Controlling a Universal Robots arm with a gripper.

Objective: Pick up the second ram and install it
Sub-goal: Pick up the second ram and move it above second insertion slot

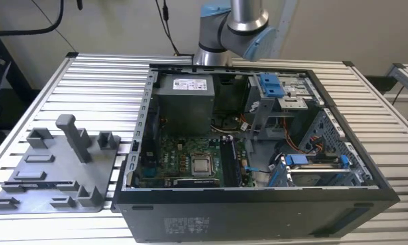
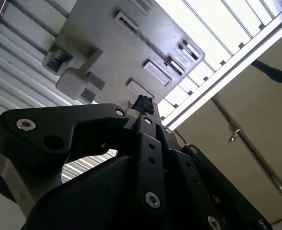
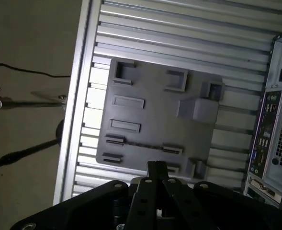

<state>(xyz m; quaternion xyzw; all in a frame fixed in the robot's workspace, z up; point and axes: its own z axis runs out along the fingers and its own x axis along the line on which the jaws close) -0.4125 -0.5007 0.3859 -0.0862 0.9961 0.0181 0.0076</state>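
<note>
Pickup is not yet made: the second memory stick (image 3: 141, 145) is left in the grey holder (image 3: 155, 110) below the clenched, empty claw (image 3: 157, 166).

Hand (image 2: 141, 102) over grey holder plate (image 2: 113, 45)

Bright, even light | glare – table slats (image 2: 217, 28) | PC case (image 1: 258, 214) int. shadowed

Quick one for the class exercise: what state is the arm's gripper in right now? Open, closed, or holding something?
Gripper: closed, with nothing seen in its grasp, poised over the grey holder plate.
</note>
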